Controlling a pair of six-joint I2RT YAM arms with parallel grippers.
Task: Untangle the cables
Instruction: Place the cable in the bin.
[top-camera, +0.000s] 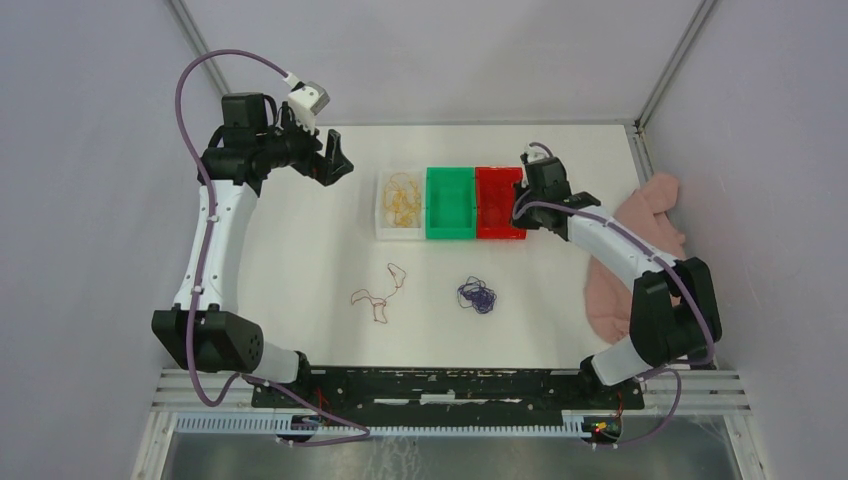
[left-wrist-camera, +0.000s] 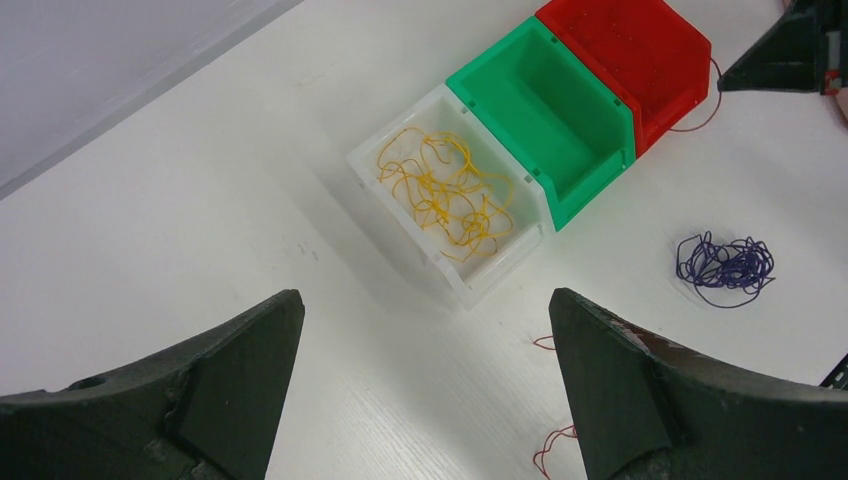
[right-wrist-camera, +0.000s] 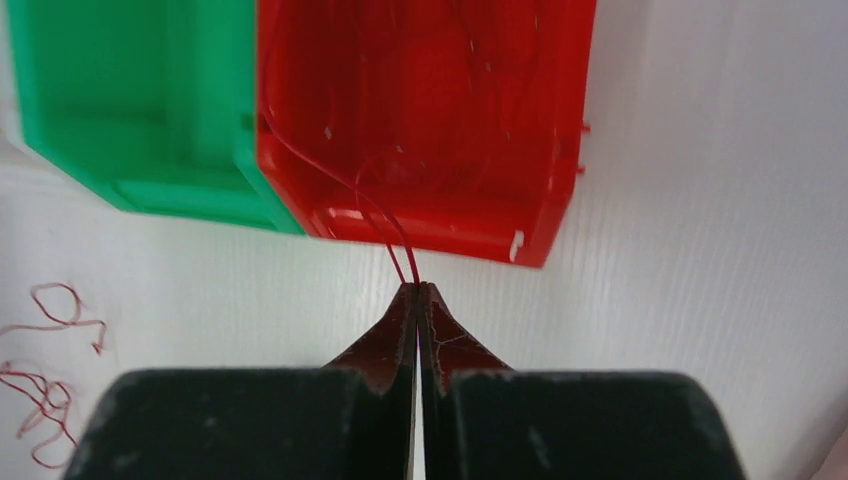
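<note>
A yellow cable (top-camera: 402, 198) lies bundled inside the white bin (top-camera: 398, 234). A dark blue-purple cable (top-camera: 477, 294) sits in a loose ball on the table, and a red cable (top-camera: 378, 292) sprawls to its left. My right gripper (right-wrist-camera: 417, 287) is shut on two thin red cable strands (right-wrist-camera: 385, 225) that run from its tips over the near wall into the red bin (right-wrist-camera: 540, 200). My left gripper (left-wrist-camera: 425, 300) hangs open and empty above the table, left of the white bin.
A green bin (top-camera: 450, 236) stands between the white and red bins in one row. A pink cloth (top-camera: 640, 240) lies at the table's right edge, under the right arm. Grey walls enclose the table on three sides.
</note>
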